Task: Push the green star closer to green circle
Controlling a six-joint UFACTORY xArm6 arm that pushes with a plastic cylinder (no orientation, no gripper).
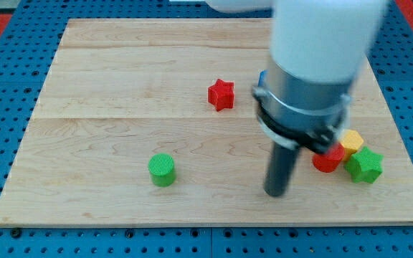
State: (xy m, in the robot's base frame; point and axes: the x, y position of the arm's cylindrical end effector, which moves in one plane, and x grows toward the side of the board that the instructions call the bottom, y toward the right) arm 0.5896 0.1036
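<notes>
While the arm (pixel 314 79) is standing upright over the counter (pixel 106 107), entering from the view's top right, my tip (pixel 275 193) is resting on bare wood near the bottom edge; the rod is carrying no jaws. Left to right: green circle (pixel 162 170) is lying well apart at my tip's left; red star (pixel 221 94) is sitting above; red block (pixel 327 159), yellow block (pixel 351 141) and green star (pixel 364 165) are clustering near my tip's right.
</notes>
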